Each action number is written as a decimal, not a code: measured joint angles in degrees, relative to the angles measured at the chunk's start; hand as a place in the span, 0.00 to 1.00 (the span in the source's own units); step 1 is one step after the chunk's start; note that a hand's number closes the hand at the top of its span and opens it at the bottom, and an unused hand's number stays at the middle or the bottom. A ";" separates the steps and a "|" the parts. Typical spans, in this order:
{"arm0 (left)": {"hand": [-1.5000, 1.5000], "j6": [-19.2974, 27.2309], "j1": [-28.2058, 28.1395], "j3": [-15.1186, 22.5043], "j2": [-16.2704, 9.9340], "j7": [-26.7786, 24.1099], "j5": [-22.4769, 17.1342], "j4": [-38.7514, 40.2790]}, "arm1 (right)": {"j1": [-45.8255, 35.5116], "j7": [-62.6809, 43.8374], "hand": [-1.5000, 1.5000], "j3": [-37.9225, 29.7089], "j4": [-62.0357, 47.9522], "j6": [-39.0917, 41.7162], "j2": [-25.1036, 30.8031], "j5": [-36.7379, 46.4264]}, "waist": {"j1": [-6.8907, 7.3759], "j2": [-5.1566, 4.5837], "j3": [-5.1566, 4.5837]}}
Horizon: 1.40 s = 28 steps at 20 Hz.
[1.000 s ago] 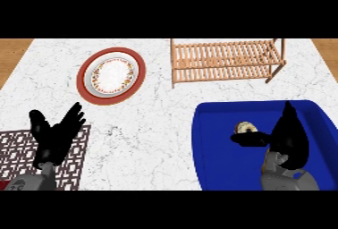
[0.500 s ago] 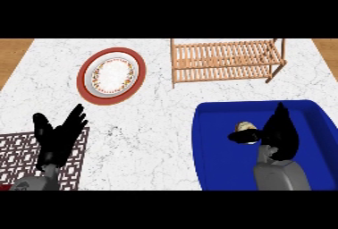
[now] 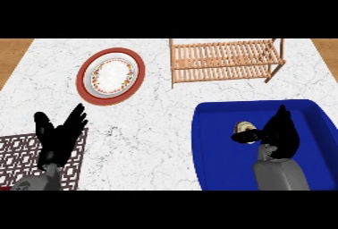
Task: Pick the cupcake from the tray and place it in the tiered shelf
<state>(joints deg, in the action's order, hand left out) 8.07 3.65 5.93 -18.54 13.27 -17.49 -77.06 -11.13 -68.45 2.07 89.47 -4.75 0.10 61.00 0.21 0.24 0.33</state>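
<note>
Cupcake (image 3: 245, 130) sits in the blue tray (image 3: 218, 161), with the right hand (image 3: 280, 134) just beside it, thumb touching it and fingers straight. Left hand (image 3: 58, 136) rests open over a patterned mat (image 3: 20, 154). Shelf (image 3: 224, 62) stands on the tabletop (image 3: 152, 120) beyond, beside a plate (image 3: 111, 75).

Kitchen: marble counter (image 3: 165, 112), patterned plate (image 3: 111, 75), wooden tiered shelf (image 3: 224, 60).

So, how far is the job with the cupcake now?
Nothing is finished: the cupcake sits in the blue tray. In hand: the right hand is beside it, thumb touching, not clearly closed. Left: grasp, lift, place it in the wooden tiered shelf. The left hand rests open.
</note>
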 measured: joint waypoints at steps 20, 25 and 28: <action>0.50 -3.63 0.06 -3.43 1.01 0.92 1.78 0.27 | -4.80 7.76 1.00 3.00 -14.03 -4.77 0.70 -7.33 | -0.13 0.40 -0.56; 0.50 -3.07 -0.10 -3.63 2.73 0.14 3.59 0.41 | -5.92 9.32 1.00 6.68 -13.92 -7.28 0.27 -6.89 | -0.02 0.16 -0.15; 0.50 -3.38 0.50 -3.49 2.88 -0.05 3.73 0.56 | -8.11 14.52 1.00 12.90 -13.69 -3.87 0.08 -9.58 | 0.88 -0.02 -0.04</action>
<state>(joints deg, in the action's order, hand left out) 4.68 4.15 2.44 -15.66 13.22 -13.76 -76.50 -19.24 -53.93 14.97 75.79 -8.62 0.18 51.43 1.09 0.22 0.29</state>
